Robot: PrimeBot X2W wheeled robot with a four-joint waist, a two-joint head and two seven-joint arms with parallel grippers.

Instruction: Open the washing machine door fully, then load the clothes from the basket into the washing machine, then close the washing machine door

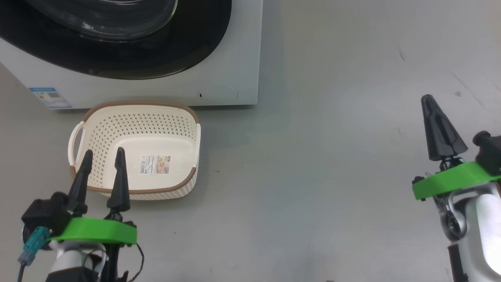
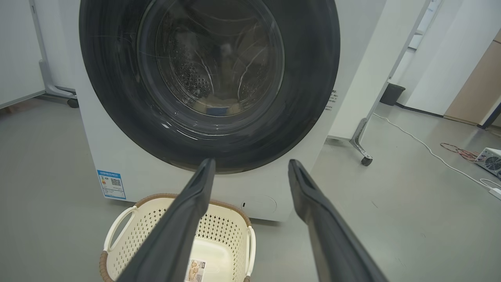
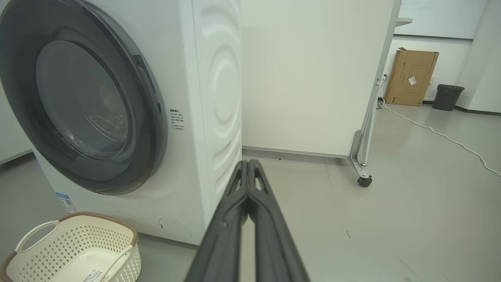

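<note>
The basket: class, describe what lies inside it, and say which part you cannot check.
Inside the basket are a bare cream bottom, a label sticker and perforated walls. In the head view the open left gripper covers the bottom's near-left part, so that patch is hidden.

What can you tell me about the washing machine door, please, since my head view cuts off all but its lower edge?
Observer: In the right wrist view the washing machine door lies flush against the washing machine, closed.
Operator: Thank you; can you see anything inside it?
Observer: In the left wrist view, probably the clothes: a blurred pale shape with a blue patch, low inside.
Operator: Is anything standing beside the machine?
Observer: A white partition on castors stands past it, with a cable on the floor beyond.
</note>
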